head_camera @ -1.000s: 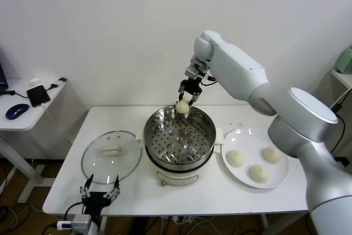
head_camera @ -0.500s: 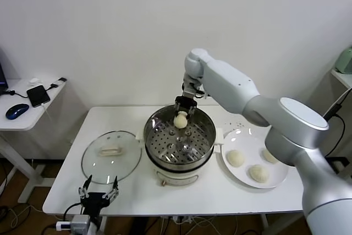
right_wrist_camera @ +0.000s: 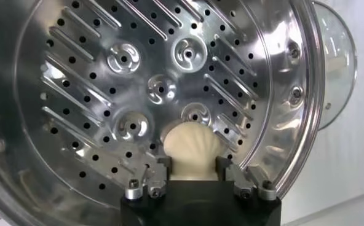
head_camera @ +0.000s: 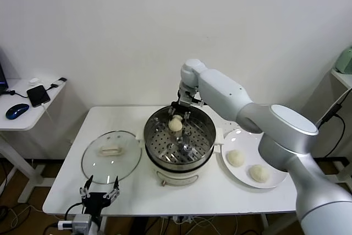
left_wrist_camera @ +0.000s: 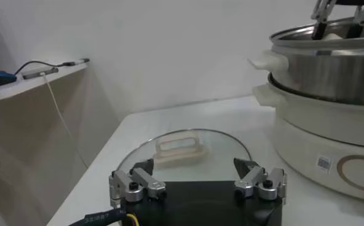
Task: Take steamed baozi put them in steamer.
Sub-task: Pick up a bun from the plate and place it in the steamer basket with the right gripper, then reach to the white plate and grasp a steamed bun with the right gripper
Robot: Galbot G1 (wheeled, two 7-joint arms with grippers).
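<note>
Because one baozi point(right_wrist_camera: 191, 149) is to be set on the far side of the steamer point(head_camera: 165, 152), it sits between the part-open right gripper point(right_wrist_camera: 193, 175); the open left gripper point(left_wrist_camera: 197, 184) waits near the worktop point(head_camera: 264, 199).

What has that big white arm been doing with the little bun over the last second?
The right end effector carried the small cream-white dough bun down from above the rim into the shiny steel steamer, onto its perforated tray. Whether it has let go is unclear. The left end effector, round glass lid and flat white plate stayed put.
</note>
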